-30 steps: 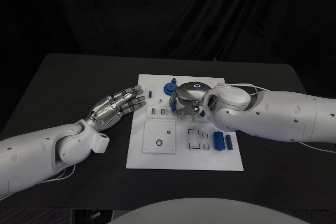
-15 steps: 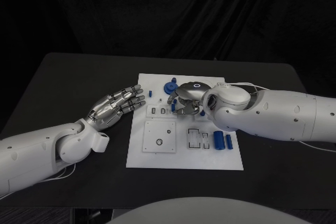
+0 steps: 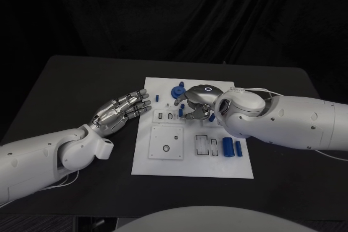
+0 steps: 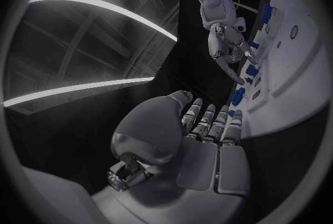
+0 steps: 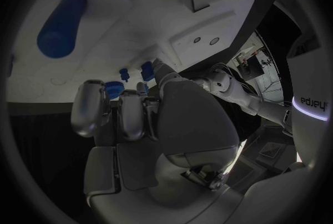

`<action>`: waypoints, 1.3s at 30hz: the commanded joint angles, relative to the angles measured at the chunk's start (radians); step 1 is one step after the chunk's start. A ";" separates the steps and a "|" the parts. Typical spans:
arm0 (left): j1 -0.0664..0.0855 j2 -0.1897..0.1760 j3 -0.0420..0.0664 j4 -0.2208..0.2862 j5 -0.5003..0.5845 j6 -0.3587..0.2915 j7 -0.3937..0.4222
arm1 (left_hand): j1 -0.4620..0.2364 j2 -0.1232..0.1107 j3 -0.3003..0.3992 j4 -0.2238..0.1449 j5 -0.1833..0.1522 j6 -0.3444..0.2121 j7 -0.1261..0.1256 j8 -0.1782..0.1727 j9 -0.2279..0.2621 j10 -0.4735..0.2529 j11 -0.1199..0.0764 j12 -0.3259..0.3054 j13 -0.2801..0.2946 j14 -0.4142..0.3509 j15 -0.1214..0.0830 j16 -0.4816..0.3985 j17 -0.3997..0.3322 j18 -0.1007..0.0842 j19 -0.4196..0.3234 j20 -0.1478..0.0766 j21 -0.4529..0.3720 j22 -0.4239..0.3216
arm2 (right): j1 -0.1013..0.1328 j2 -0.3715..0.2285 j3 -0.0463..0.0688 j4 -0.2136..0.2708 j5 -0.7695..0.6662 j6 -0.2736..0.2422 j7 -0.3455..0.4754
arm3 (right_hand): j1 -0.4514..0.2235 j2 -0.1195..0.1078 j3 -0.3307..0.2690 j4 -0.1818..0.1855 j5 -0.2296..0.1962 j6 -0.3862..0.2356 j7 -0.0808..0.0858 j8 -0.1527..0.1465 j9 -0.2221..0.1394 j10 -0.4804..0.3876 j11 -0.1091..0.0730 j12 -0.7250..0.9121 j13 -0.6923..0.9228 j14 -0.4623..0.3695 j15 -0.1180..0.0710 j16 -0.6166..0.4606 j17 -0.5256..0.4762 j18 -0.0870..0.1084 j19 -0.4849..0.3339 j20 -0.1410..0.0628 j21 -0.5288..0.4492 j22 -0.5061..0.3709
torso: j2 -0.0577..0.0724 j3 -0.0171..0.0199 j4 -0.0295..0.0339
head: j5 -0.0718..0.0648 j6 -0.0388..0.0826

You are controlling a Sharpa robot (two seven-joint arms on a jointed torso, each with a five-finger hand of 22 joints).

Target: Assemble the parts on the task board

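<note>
Two white arms reach over the black table (image 3: 72,81) in the head view, one from each side edge. At centre left the left hand (image 3: 119,111) is held above the table just beside the left edge of the white rectangular task board (image 3: 192,164), its silver fingers (image 3: 138,102) straight and slightly spread, holding nothing; the left wrist view shows the same hand (image 4: 201,140) with fingers extended toward the board's edge. The board sits in the middle of the frame, with a raised square white plate (image 3: 166,141) in its lower left part and small slots beside it. Near the board's upper middle a blue round part (image 3: 176,92) stands, and at lower right of centre two blue cylindrical parts (image 3: 232,147) lie side by side. Right of centre, the right hand (image 3: 194,103) hangs over the board's upper area with fingers curled downward close to small blue parts (image 5: 132,82); whether it grips one I cannot tell.
</note>
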 commanded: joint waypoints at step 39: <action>0.284 0.200 0.001 -0.133 -0.545 -0.190 -0.522 | -0.007 0.021 -0.238 0.177 -0.143 0.336 0.091 0.122 0.037 0.491 -0.017 0.544 0.244 0.459 -0.111 0.786 0.170 0.038 0.683 -0.065 0.491 0.223 | 0.093 -0.209 -0.001 -0.005 0.061 -0.329 0.182 | 0.050 0.025 -0.002 0.131 -0.022 0.102 0.018 0.048 -0.059 0.046 0.006 0.032 0.186 0.056 0.000 0.044 0.068 0.000 0.035 -0.001 0.088 0.192 | -0.061 0.0917 -0.0283 | 0.053 0.064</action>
